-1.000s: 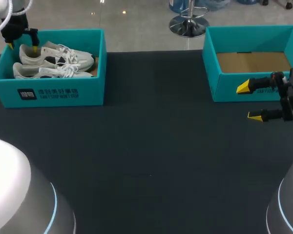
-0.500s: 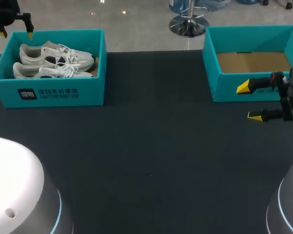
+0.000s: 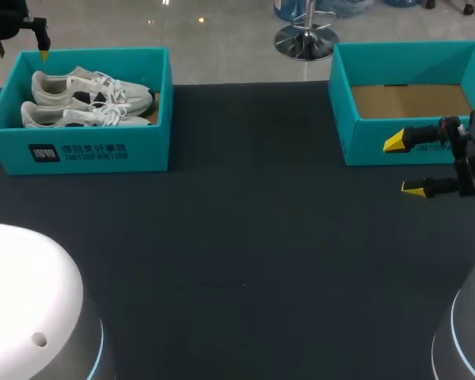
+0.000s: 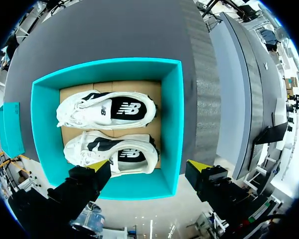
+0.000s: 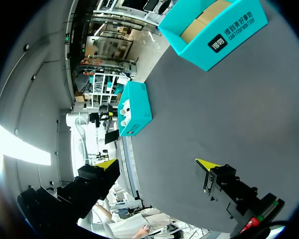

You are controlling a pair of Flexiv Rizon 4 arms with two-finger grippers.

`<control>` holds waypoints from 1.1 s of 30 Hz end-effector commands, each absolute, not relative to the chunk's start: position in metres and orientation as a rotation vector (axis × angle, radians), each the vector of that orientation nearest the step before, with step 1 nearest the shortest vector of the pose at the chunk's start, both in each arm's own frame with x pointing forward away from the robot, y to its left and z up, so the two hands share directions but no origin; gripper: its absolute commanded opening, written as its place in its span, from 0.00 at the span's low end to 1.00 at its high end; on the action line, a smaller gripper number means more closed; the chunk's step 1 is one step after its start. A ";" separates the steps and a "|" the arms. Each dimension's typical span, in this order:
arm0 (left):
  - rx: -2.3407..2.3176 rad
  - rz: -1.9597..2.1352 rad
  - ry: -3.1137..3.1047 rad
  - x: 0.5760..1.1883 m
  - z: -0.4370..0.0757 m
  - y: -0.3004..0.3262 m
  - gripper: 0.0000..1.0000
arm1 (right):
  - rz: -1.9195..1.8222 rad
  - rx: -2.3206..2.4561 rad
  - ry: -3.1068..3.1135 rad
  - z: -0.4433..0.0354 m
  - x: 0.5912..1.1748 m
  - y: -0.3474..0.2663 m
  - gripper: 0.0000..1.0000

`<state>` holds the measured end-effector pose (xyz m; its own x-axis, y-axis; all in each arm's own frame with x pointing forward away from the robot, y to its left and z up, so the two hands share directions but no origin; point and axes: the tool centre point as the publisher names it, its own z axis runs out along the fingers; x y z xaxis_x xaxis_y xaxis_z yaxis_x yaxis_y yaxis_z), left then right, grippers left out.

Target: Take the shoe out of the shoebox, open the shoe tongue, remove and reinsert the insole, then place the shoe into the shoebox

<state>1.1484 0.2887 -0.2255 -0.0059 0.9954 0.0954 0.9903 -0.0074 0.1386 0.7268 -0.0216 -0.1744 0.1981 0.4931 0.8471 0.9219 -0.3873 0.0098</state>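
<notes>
Two white sneakers with dark patches (image 3: 87, 99) lie side by side in the teal shoebox (image 3: 79, 150) at the table's far left. My left gripper (image 3: 17, 49) hangs open above the box's back left corner, holding nothing. The left wrist view looks straight down on both shoes (image 4: 107, 132) in the shoebox (image 4: 172, 124), under the open left gripper (image 4: 149, 167). My right gripper (image 3: 404, 165) stands open and empty over the table, in front of a second teal box (image 3: 356, 142). In the right wrist view the right gripper (image 5: 157, 164) points across the table toward the far shoebox (image 5: 134, 117).
The second teal box (image 5: 214, 37) at the far right holds only its brown cardboard floor (image 3: 412, 100). Dark table (image 3: 245, 237) lies between the two boxes. The bulky white bases of my arms fill the near left and near right corners.
My left gripper has risen out of the shoebox, from beside the shoes' heels to above the box's back left corner, with nothing in it. The right arm has kept still.
</notes>
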 end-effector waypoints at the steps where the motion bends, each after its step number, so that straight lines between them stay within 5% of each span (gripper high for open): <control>1: 2.175 0.289 2.221 1.133 -0.231 0.287 1.00 | -1.095 -1.971 -1.314 -0.174 0.726 -0.021 1.00; 17: 2.318 0.234 2.102 1.068 -0.259 0.291 1.00 | -1.095 -1.971 -1.314 -0.174 0.726 -0.021 1.00; 33: 2.343 0.139 2.126 1.075 -0.299 0.291 1.00 | -1.095 -1.971 -1.314 -0.174 0.726 -0.021 1.00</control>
